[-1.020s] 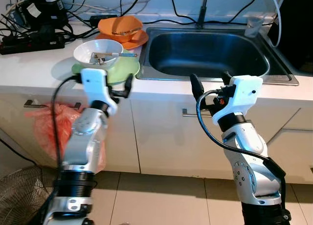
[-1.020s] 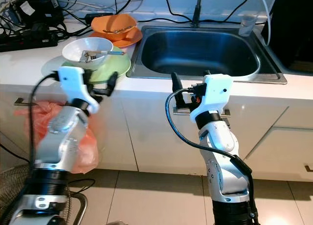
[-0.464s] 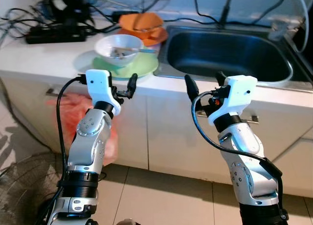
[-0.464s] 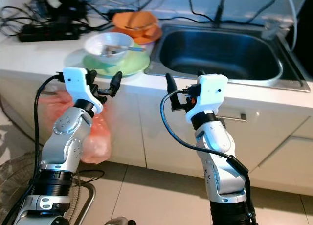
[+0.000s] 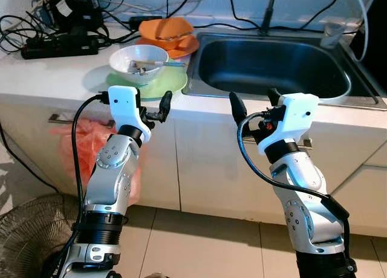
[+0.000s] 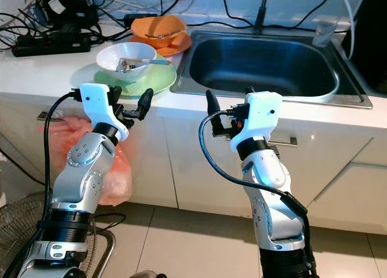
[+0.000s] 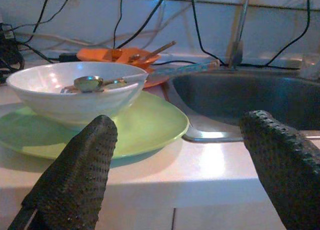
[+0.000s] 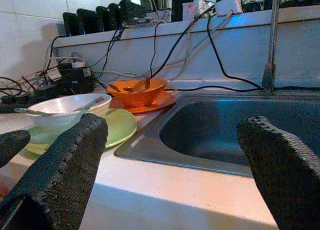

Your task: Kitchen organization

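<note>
Grippers raised before the counter

Fingers of the left gripper (image 5: 158,106) and right gripper (image 5: 254,103) are spread apart, holding nothing — both hover just short of the counter (image 5: 54,72) edge. White bowl (image 5: 138,61) with a spoon (image 7: 92,83) sits on a green plate (image 5: 172,83), beside the sink (image 5: 272,63); an orange bowl (image 5: 164,30) stands behind.

A white countertop (image 5: 54,78) ran above pale cabinet doors (image 5: 205,163) with metal handles. A steel sink (image 5: 272,66) was set into it. Beige floor tiles (image 5: 199,242) lay below; black cables (image 5: 42,33) tangled against the white wall.
</note>
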You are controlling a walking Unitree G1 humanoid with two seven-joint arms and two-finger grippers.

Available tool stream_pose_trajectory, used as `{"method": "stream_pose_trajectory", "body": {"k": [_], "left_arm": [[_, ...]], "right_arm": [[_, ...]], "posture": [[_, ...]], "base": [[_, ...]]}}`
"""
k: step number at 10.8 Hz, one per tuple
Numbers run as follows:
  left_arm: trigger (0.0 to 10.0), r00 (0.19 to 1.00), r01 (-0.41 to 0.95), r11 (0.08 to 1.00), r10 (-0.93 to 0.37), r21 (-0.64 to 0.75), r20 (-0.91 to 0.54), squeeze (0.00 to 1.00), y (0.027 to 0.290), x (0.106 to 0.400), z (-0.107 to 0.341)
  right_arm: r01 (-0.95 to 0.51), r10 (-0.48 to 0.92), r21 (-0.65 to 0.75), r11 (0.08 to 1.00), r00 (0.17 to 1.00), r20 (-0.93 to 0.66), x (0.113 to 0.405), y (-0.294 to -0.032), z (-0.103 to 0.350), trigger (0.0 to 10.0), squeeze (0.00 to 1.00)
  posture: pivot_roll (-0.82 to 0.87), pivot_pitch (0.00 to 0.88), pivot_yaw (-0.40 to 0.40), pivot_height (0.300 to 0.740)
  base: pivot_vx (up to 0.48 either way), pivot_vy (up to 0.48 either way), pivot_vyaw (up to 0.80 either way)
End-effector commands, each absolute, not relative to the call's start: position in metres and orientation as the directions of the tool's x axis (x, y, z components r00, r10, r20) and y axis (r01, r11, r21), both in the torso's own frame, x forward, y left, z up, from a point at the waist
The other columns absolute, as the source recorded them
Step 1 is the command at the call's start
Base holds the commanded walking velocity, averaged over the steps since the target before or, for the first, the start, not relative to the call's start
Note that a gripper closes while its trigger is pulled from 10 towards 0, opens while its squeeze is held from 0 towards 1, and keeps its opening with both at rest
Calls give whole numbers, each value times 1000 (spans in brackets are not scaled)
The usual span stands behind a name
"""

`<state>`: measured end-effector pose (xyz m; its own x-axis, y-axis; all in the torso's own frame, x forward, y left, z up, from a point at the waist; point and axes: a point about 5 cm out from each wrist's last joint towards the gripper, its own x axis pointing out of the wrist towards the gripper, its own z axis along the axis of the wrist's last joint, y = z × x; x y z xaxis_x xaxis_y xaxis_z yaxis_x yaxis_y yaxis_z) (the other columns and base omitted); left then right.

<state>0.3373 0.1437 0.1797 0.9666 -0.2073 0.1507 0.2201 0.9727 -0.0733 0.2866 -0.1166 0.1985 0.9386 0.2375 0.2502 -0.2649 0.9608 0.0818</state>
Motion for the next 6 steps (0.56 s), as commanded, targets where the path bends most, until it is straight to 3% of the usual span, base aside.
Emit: {"method": "stream_pose_trajectory", "body": {"k": [1, 5, 6], "left_arm": [[10000, 963, 225, 972, -212, -65, 165, 0, 142, 338, 184], [10000, 965, 218, 974, -206, -62, 160, 0, 144, 339, 184], [10000, 967, 214, 975, -202, -65, 157, 0, 144, 339, 183]], "right_arm": [[-259, 231, 75, 963, 935, 268, 288, -117, 203, 10000, 0], [-260, 231, 75, 963, 935, 268, 288, -117, 202, 10000, 0], [-260, 232, 75, 963, 935, 267, 288, -116, 202, 10000, 0]], "posture": [[66, 36, 38, 740], [67, 35, 40, 740], [67, 33, 41, 740]], "base": [[0, -356, 0], [0, -391, 0], [0, 0, 0]]}}
